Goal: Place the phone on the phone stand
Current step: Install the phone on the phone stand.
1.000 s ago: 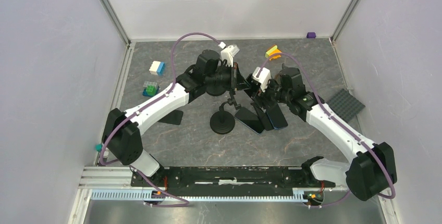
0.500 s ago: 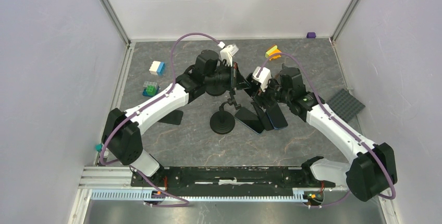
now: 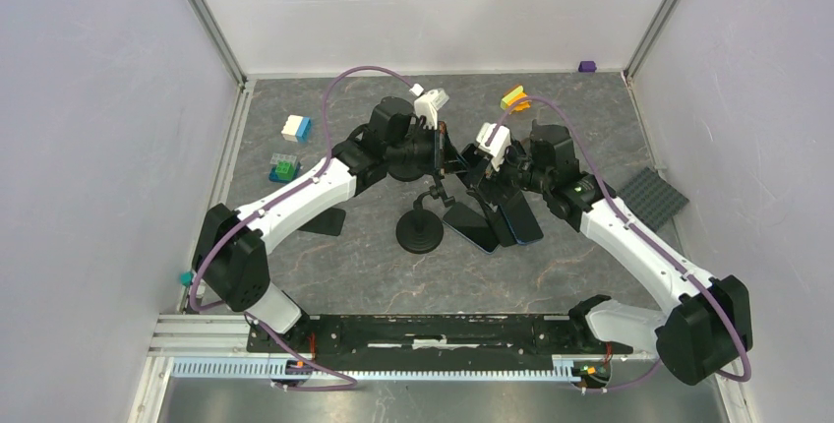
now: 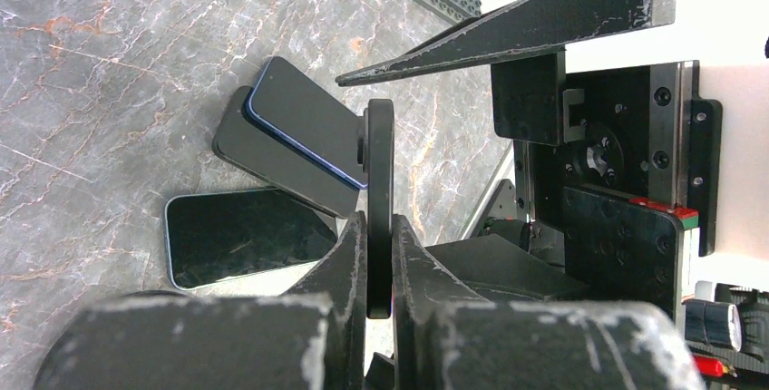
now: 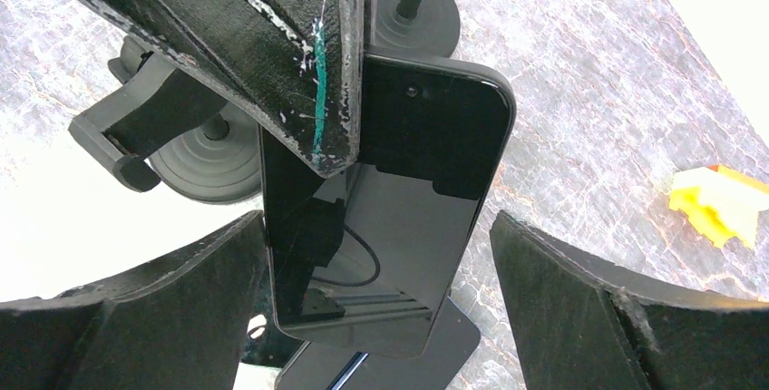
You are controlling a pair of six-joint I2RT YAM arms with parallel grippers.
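Note:
My left gripper (image 3: 442,152) is shut on a black phone (image 5: 408,218) and holds it upright above the table; in the left wrist view the phone (image 4: 379,163) shows edge-on between the fingers (image 4: 352,254). My right gripper (image 3: 472,162) is open, with its jaws either side of the phone's lower end and not touching it. The phone stand (image 3: 420,231), a black round base with a thin stem and cradle, stands just below the two grippers. Its base also shows in the right wrist view (image 5: 426,9).
Three more phones (image 3: 492,221) lie overlapped on the table right of the stand. A dark grey baseplate (image 3: 652,197) lies at the right wall. Toy bricks sit at the left (image 3: 295,128), (image 3: 283,165) and at the back (image 3: 513,98). A black flat piece (image 3: 325,221) lies left.
The right gripper has edged slightly left toward the left gripper. The left gripper has kept hold of the phone in nearly the same place.

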